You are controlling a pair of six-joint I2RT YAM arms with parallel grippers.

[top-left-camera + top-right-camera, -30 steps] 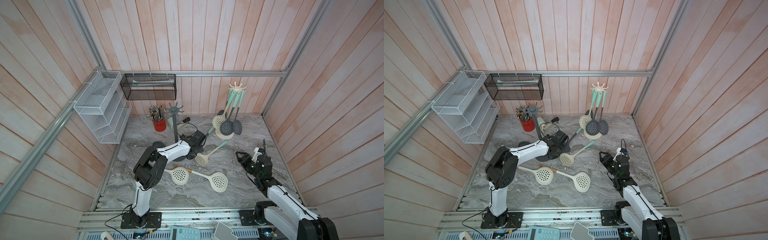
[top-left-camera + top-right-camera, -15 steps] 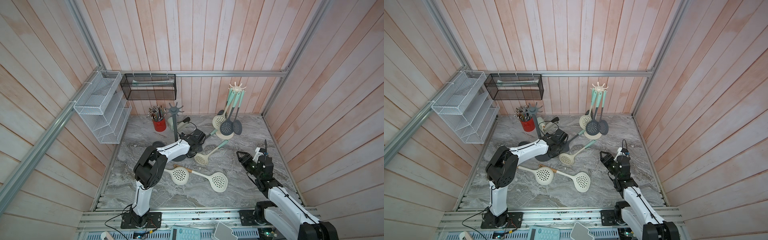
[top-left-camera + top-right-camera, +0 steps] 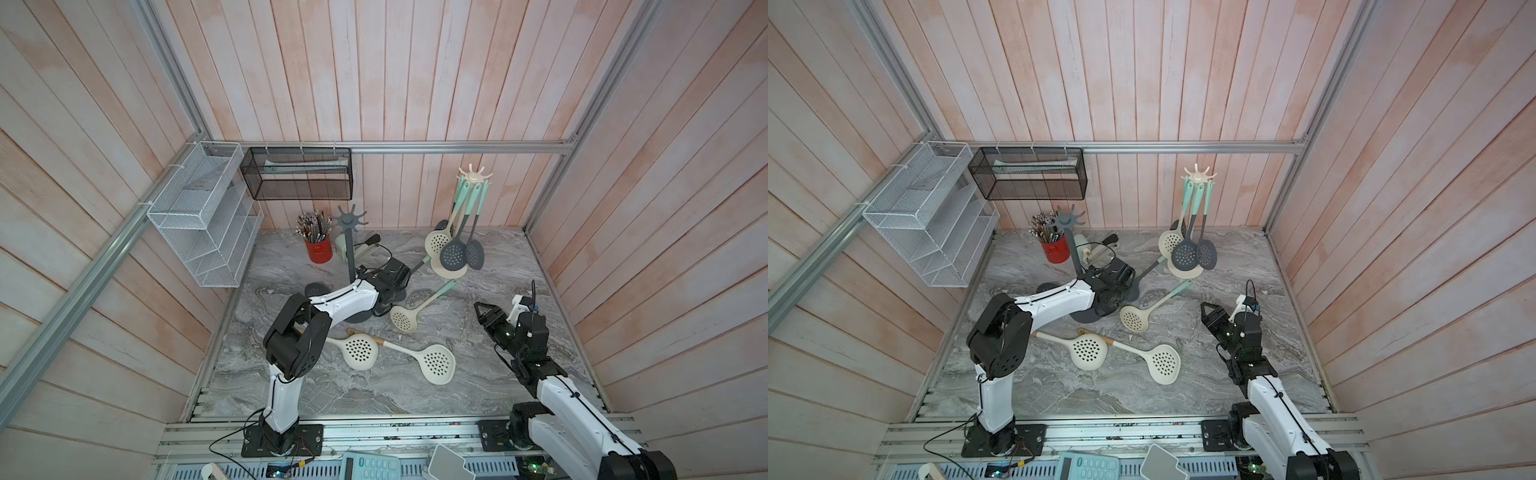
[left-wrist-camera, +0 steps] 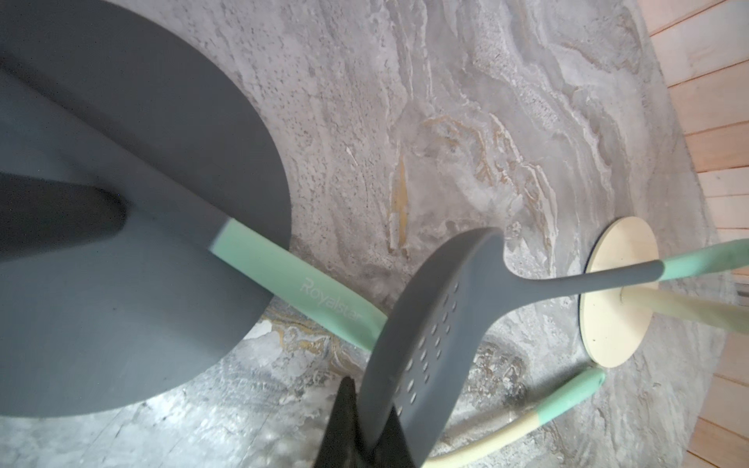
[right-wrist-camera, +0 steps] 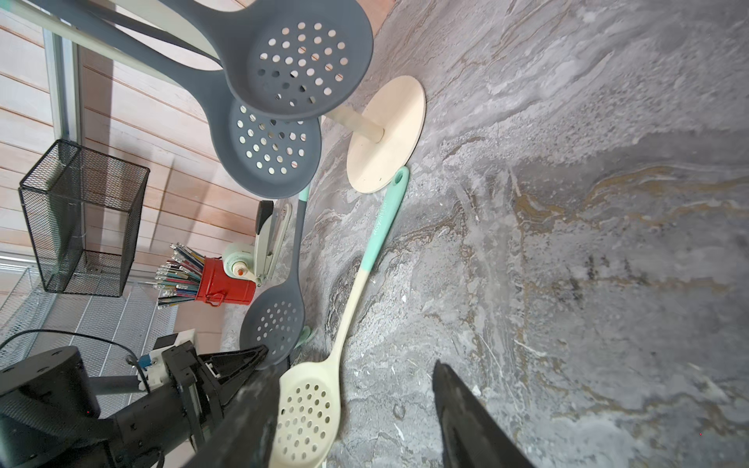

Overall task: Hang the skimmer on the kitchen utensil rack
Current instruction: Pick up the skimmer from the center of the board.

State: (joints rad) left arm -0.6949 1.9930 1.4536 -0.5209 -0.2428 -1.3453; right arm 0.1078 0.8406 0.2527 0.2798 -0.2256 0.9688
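grey marble table has three cream skimmers lying flat, a red pencil cup, a grey rack and a cream rack standing.

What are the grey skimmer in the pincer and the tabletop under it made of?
The grey skimmer looks like silicone or soft plastic: matte, evenly coloured, no glints, its handle turning mint green. The tabletop looks like grey marble, veined white and ochre, though it could be a printed laminate.

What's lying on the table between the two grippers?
A cream skimmer with a mint handle lies between the left gripper and the right gripper; both top views show it.
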